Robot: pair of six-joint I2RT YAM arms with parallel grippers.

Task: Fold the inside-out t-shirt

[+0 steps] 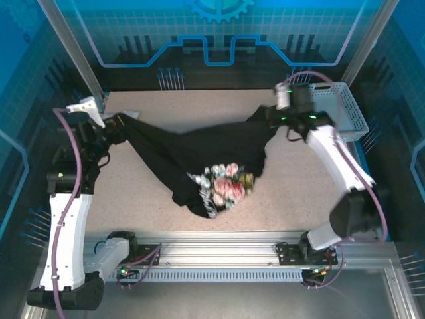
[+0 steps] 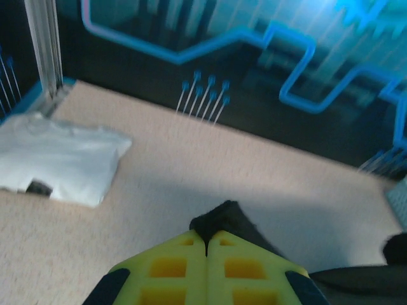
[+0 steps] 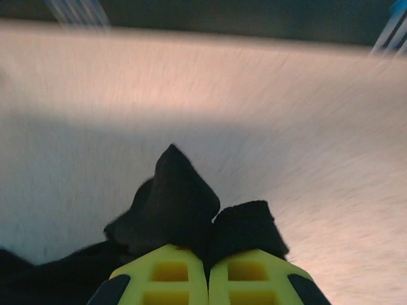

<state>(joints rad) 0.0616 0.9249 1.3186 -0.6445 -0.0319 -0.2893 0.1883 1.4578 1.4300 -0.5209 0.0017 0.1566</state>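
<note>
1. Though holding the inside-out t-shirt (image 1: 199,156) at two ends, shows no fold yet.
2. Pinches black cloth tight with the left gripper (image 2: 205,240) at the far left, near the white folded garment (image 2: 57,159).
3. Pinches black cloth tight with the right gripper (image 3: 206,257) at the far right, near the light blue basket (image 1: 348,113).
4. Lets the middle droop in a heap on the table (image 1: 299,193), flower print bunched at the near side.
5. Seems to be an early step: laying the cloth flat, smoothing it and making every fold all left to do.
</note>
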